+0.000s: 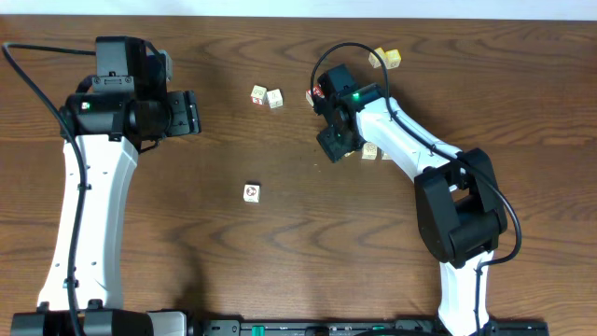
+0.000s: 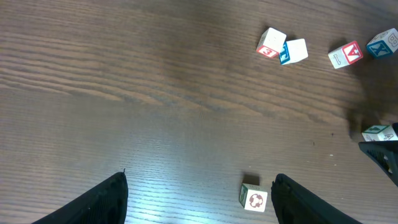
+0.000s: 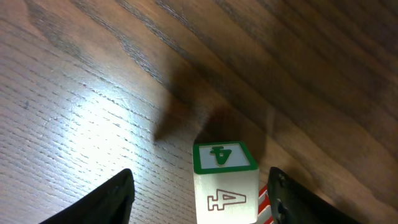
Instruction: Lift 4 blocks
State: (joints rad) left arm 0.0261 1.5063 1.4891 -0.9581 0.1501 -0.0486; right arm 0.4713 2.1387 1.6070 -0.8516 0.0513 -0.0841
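Right claw — block between its jaws

Wooden table, red-faced cube beside blue-faced cube, two yellow cubes

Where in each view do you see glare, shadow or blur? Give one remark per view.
Overhead: even light, no glare; the arms throw faint shadows on the table. Left wrist: grain sharp, the ring block crisp, the far right dim. Right wrist: glare whitens the wood at left, a shadow lies beyond the 4 block, and the fingers are blurred.
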